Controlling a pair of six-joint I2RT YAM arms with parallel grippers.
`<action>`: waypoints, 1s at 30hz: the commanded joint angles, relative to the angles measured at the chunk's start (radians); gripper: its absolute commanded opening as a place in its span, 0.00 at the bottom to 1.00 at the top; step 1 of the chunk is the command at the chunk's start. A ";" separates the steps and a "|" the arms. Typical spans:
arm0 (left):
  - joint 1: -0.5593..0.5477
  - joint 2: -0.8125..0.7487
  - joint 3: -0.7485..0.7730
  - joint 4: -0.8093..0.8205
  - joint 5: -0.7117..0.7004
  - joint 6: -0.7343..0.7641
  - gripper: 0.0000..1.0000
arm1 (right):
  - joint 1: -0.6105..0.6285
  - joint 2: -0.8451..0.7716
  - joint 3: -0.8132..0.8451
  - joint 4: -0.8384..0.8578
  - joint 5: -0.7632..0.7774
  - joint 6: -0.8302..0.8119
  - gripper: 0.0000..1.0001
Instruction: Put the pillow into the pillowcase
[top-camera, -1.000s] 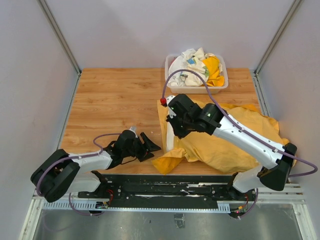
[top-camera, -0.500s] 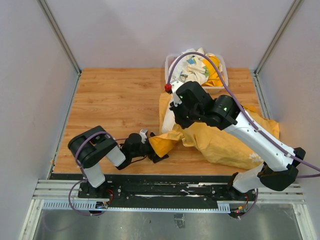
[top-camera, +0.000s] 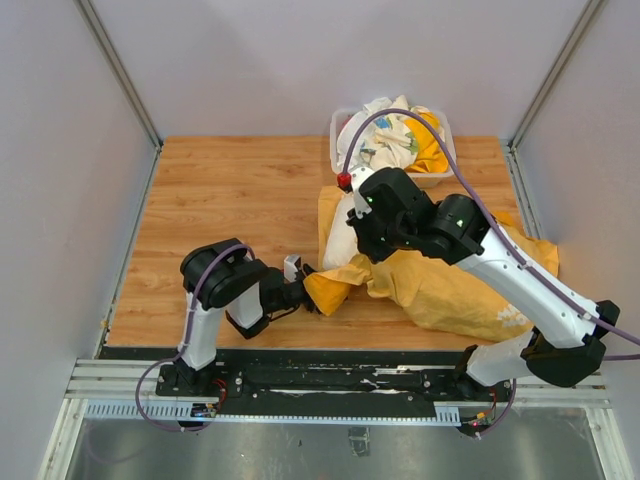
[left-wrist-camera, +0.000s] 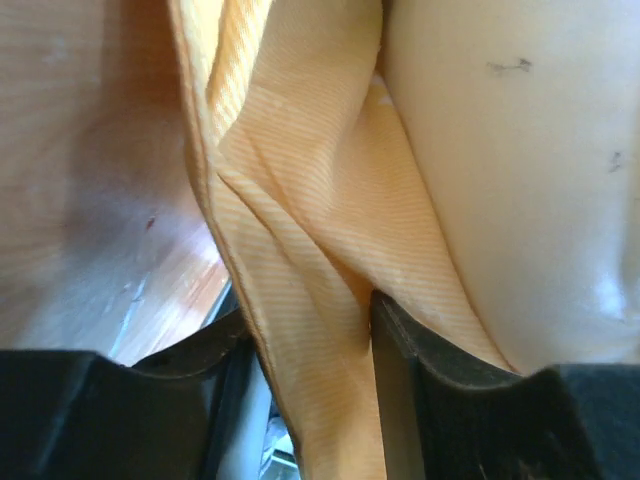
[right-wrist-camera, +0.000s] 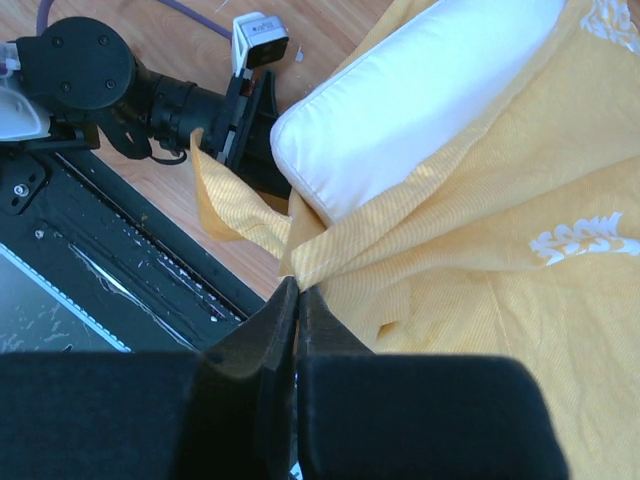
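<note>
Pillow (right-wrist-camera: 420, 110): cream-white, lying on the desk (top-camera: 230, 200) right of centre. One rounded end pokes out of the pillowcase mouth toward the left. The rest lies under orange-yellow cloth. I cannot tell how much of it is truly inside and how much is only draped over.

Pillowcase (top-camera: 450, 290): spread in a rumpled heap from mid-desk toward the right near corner. A bit of white print shows on top. The open end faces left, toward my left arm, and its hem is bunched around the pillow's exposed end.

Right hand (right-wrist-camera: 297, 300): fingers pressed together on a fold of the pillowcase hem, just beside the pillow's near corner. The cloth rises in a small peak from the pinch.

Left hand (left-wrist-camera: 310, 330): low over the near desk edge, closing on the opposite flap of the hem. A thick fold of yellow cloth fills the gap between the fingers, with the pillow's pale side touching it on the right.

Progress, as I judge it:
- Mouth found and held by the right hand; the left is still closing on its flap.
- Pillow partly in, with one end bare.
- Left to do: draw the hem over the exposed end, or work the pillow deeper, then smooth the case.

Beyond: a clear plastic bin (top-camera: 440, 172) of crumpled white and yellow cloths stands at the far edge, apart from the work.
</note>
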 joint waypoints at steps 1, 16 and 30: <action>0.041 -0.005 -0.037 -0.019 -0.007 0.025 0.36 | -0.024 -0.038 -0.008 0.022 0.007 0.023 0.01; 0.121 -0.577 0.265 -1.204 -0.161 0.605 0.00 | -0.024 -0.085 -0.046 0.043 0.008 0.018 0.01; 0.348 -0.769 0.803 -1.775 -0.201 0.897 0.00 | -0.026 -0.066 0.045 0.072 0.023 -0.031 0.01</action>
